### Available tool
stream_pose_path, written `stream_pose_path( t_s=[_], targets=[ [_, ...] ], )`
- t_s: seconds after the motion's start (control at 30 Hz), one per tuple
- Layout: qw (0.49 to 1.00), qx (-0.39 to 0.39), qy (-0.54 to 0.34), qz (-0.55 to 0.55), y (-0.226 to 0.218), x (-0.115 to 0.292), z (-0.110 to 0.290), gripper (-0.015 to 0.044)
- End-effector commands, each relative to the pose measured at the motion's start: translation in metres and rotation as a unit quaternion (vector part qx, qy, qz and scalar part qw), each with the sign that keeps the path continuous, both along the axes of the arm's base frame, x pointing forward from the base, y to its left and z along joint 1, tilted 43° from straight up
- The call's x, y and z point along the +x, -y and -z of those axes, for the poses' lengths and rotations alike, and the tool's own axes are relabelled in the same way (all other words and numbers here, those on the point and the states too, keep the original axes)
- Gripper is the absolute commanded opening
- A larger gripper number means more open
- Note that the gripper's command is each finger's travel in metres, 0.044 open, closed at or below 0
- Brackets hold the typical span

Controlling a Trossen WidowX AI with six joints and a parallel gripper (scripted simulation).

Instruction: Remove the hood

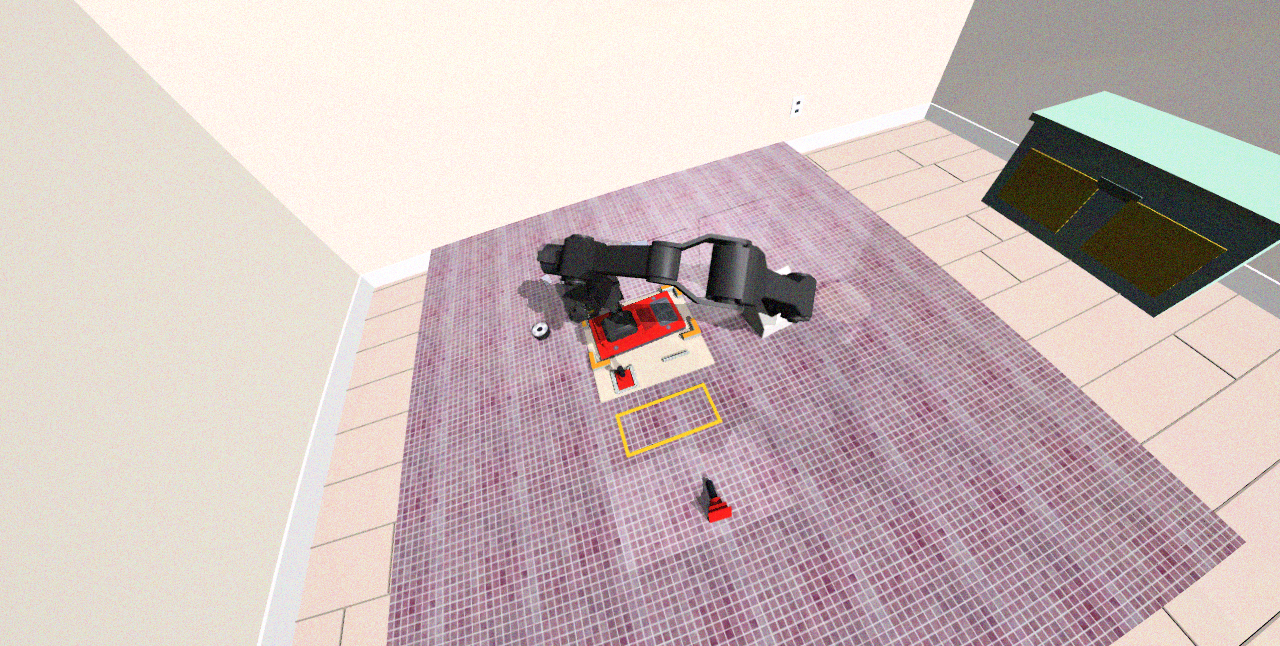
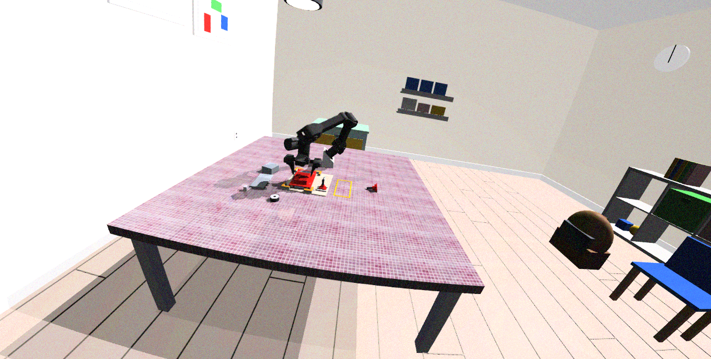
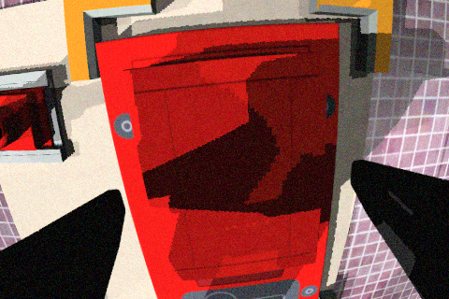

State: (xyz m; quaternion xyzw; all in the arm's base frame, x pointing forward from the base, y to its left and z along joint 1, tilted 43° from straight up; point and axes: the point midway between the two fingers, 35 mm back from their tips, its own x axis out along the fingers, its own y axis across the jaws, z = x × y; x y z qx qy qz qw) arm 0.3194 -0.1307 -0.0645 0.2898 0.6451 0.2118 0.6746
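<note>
The red toy car (image 1: 650, 317) (image 2: 298, 184) sits in a beige baseplate (image 1: 684, 357) (image 3: 37, 44) with orange corner brackets. Its hood (image 3: 246, 239) is the raised red panel on top, near the grey grille end, and it is in place on the car. My gripper (image 1: 610, 325) (image 2: 301, 169) (image 3: 239, 187) is open and empty just above the car, with one black finger on each side of the hood and neither touching it. The marked area (image 1: 674, 439) (image 2: 336, 187) is a yellow rectangle outline on the table, just beyond the baseplate.
A small red and black part (image 1: 623, 373) (image 2: 323, 185) (image 3: 19, 119) stands in the baseplate beside the car. Another one (image 1: 716, 508) (image 2: 372, 187) lies past the yellow rectangle. A loose wheel (image 1: 540, 329) (image 2: 274, 198) and grey blocks (image 2: 270, 168) (image 2: 258, 181) lie on the car's other side.
</note>
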Motion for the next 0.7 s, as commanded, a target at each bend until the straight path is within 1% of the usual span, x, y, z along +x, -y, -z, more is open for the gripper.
stream_pose_path(
  t_s=[0.0,0.67],
  targets=[
    [1.000,0.003,-0.003,0.002,-0.0025,-0.0014,0.0019,0.0440],
    [1.000,0.003,-0.003,0.002,-0.0091,-0.0005,0.0092,0.0440]
  ],
)
